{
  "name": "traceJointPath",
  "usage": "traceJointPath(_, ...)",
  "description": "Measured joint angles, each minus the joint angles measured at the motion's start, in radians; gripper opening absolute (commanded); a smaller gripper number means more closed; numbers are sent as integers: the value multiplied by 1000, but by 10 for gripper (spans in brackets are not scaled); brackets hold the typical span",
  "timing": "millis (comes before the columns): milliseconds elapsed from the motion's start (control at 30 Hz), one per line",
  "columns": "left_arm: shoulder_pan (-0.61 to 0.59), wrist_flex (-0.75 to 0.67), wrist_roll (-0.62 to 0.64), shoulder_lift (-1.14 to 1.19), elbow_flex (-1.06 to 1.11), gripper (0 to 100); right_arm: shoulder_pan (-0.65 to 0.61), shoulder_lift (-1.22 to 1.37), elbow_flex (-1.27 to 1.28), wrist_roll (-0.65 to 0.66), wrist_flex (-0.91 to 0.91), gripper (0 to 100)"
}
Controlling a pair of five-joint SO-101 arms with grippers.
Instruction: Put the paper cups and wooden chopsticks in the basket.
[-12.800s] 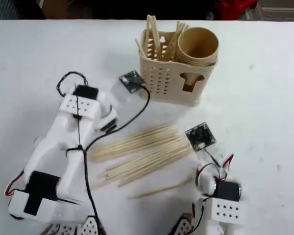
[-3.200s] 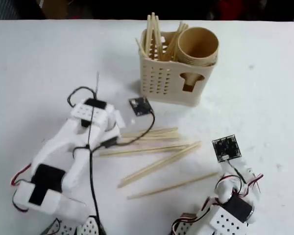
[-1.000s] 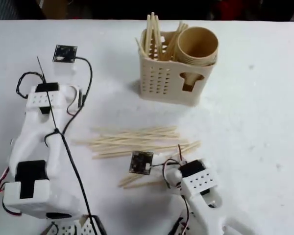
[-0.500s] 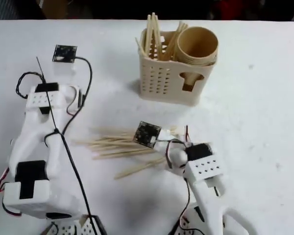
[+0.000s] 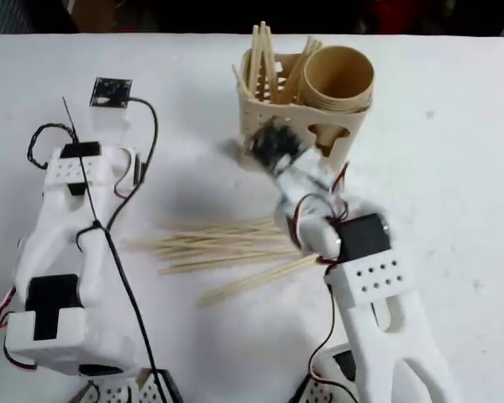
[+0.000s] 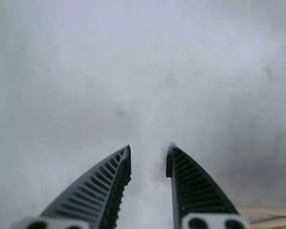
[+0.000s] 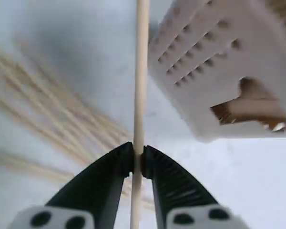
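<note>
The cream perforated basket (image 5: 296, 134) stands at the back centre. It holds a stack of paper cups (image 5: 340, 77) and several upright wooden chopsticks (image 5: 265, 52). A loose pile of chopsticks (image 5: 223, 243) lies on the white table in front of it. My right gripper (image 7: 137, 155) is shut on one chopstick (image 7: 142, 71), held above the table just in front of the basket (image 7: 214, 57). The loose pile (image 7: 52, 119) lies below and nearer me. The right arm (image 5: 353, 243) stretches toward the basket's front wall. My left gripper (image 6: 149, 150) hangs open over bare table, holding nothing.
The left arm (image 5: 76, 193) rests at the left side of the table, its black cable looping beside it. Chopstick ends poke in beside the left gripper. White table lies to the right of the basket.
The right arm has swung from the chopstick pile up to the basket's front, carrying one chopstick. The left arm has stayed still.
</note>
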Motion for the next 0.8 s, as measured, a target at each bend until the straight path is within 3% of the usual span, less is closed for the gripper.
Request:
traceJointPath(200,0,0,0,0,0,142,0,0,-290,-206,-173,16)
traceJointPath(367,0,0,0,0,0,142,0,40,-370,-338,-457,17)
traceJointPath(600,0,0,0,0,0,142,2,318,-374,-354,-956,18)
traceJointPath(800,0,0,0,0,0,142,58,459,-371,-361,-1074,20)
